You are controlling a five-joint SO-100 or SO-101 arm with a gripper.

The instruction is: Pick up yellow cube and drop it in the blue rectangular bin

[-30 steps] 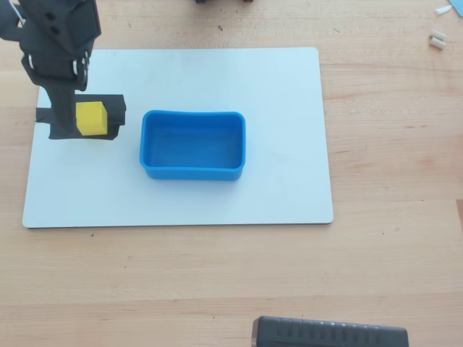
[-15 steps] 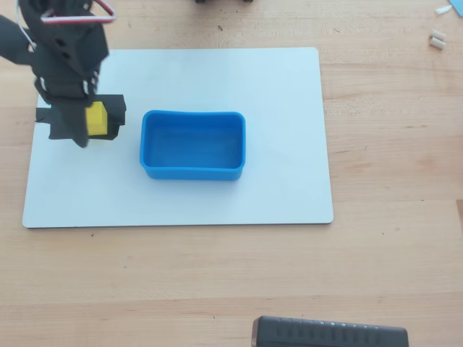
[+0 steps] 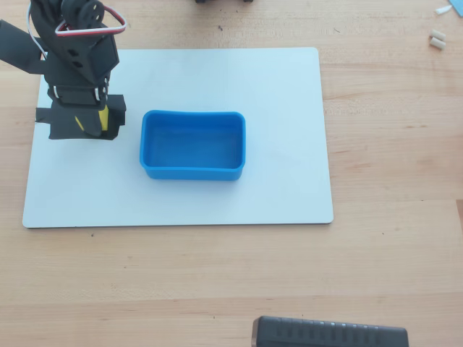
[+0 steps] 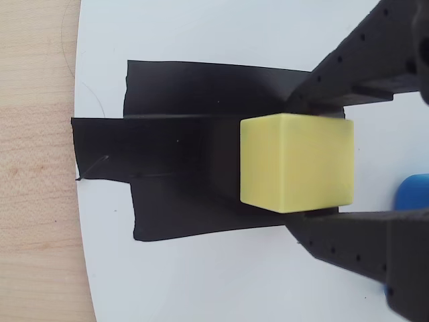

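Observation:
The yellow cube [image 4: 297,163] sits between my two black fingers in the wrist view, over the black tape patch [image 4: 171,174]. The fingers press on its top and bottom faces, so my gripper [image 4: 301,164] is shut on it. In the overhead view only a yellow sliver of the cube [image 3: 103,119] shows under my gripper [image 3: 98,121] at the left of the white board. The blue rectangular bin [image 3: 192,144] stands empty at the board's middle, to the right of the gripper; a corner of it shows in the wrist view [image 4: 412,193].
The white board [image 3: 275,195] lies on a wooden table. The black tape patch [image 3: 65,124] is at the board's left edge. A dark device [image 3: 329,334] lies at the table's bottom edge, small white bits [image 3: 436,40] at the top right.

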